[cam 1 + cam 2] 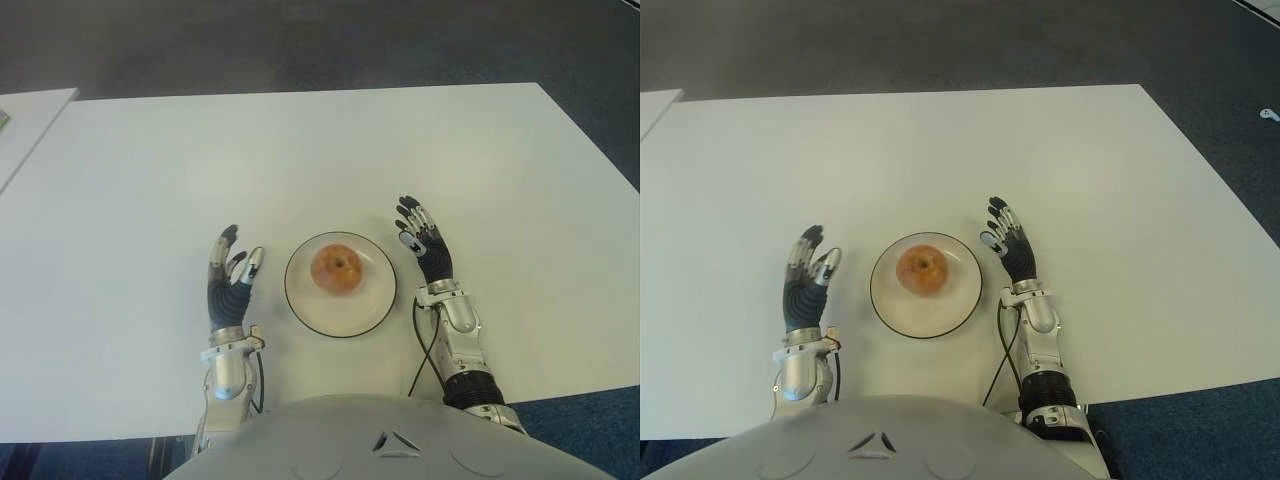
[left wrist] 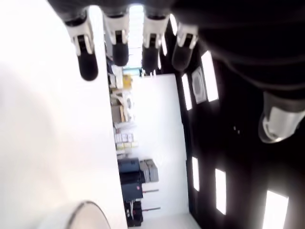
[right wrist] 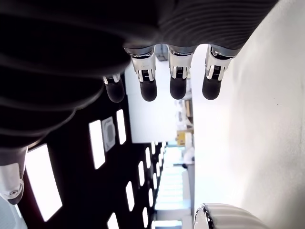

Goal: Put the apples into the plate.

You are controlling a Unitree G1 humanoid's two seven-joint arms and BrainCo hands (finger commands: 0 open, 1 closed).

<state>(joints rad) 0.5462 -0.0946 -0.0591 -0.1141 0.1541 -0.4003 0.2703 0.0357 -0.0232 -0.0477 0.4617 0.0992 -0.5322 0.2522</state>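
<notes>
A red-orange apple (image 1: 336, 268) sits in the middle of a round white plate (image 1: 367, 309) with a dark rim, near the front of the white table (image 1: 300, 150). My left hand (image 1: 232, 275) shows just left of the plate, fingers straight and spread, holding nothing. My right hand (image 1: 421, 238) shows just right of the plate, also open with empty fingers. In the left wrist view the fingers (image 2: 88, 52) stretch out over the table, and the right wrist view shows its fingers (image 3: 177, 78) the same way.
A second white table's corner (image 1: 30, 110) shows at the far left. Dark carpet (image 1: 300, 40) lies beyond the table's far edge. A black cable (image 1: 420, 355) runs along my right forearm near the front edge.
</notes>
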